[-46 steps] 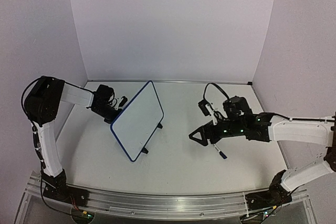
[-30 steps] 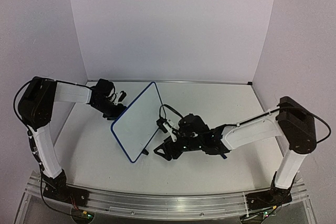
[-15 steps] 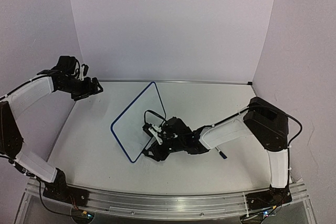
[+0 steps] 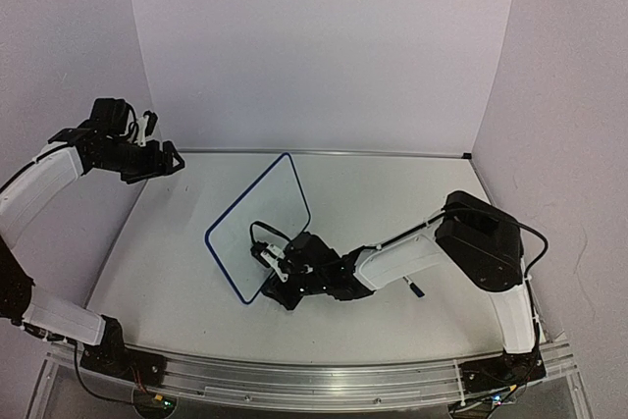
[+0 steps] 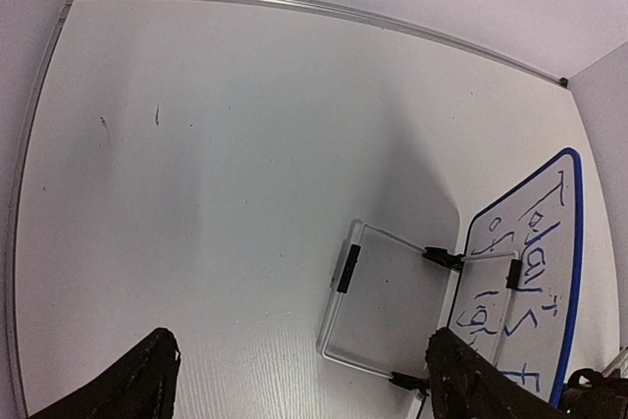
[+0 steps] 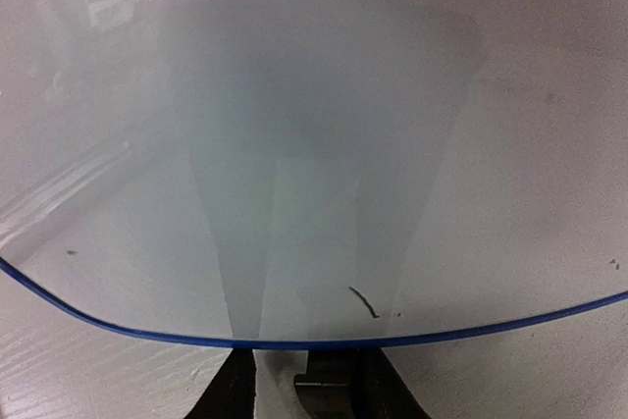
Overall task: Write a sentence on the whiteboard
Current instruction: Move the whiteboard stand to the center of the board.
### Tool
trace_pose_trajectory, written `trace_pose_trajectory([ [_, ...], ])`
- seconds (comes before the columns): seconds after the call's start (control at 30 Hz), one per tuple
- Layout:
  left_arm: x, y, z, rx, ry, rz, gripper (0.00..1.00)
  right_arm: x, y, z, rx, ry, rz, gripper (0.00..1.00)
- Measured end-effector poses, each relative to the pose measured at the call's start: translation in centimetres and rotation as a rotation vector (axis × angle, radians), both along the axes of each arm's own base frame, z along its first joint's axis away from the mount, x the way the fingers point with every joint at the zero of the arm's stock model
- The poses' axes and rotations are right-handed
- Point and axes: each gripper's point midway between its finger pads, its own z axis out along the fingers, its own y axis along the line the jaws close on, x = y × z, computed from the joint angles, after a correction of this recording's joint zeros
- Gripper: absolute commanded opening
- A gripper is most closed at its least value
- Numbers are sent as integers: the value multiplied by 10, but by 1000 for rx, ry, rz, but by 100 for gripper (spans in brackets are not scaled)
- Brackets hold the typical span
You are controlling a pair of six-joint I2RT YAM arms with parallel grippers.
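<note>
The whiteboard (image 4: 250,228) stands tilted at mid-table, blue-framed, on black clip feet (image 5: 444,258). In the right wrist view its face (image 6: 314,144) carries only one short dark stroke (image 6: 363,302); no sentence shows there. The other face (image 5: 564,242) bears blue handwritten words (image 5: 525,287). My right gripper (image 4: 278,282) sits at the board's near lower edge. Its fingers (image 6: 235,385) stand close together under the blue rim with a dark piece between them; the tips are hidden. My left gripper (image 4: 169,162) hangs high at the far left, open and empty (image 5: 304,360).
A marker (image 4: 416,289) lies on the table under my right forearm. A thin wire stand (image 5: 339,321) juts from the board's back toward the left wall. Walls close in the table at the back and on both sides.
My left gripper let go of the board's far edge, opened and rose to the far left. My right arm reached across to the board's near edge, and its jaws narrowed.
</note>
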Motion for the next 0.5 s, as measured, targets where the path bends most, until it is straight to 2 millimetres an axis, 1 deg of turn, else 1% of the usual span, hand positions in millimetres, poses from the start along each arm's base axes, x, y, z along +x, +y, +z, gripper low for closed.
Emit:
trace_pose_trajectory([
  [0.1, -2, 3, 0, 14, -13, 11, 87, 3, 0, -1, -8, -27, -33, 15],
  [0.17, -2, 7, -5, 32, -8, 22, 87, 6, 1, -1, -3, -44, -59, 11],
  [0.3, -3, 10, -14, 54, 4, 29, 87, 9, 4, 1, 10, -82, -88, 1],
  [0.5, -2, 14, -18, 77, 1, 38, 87, 13, 2, 4, 11, -109, -183, 0],
])
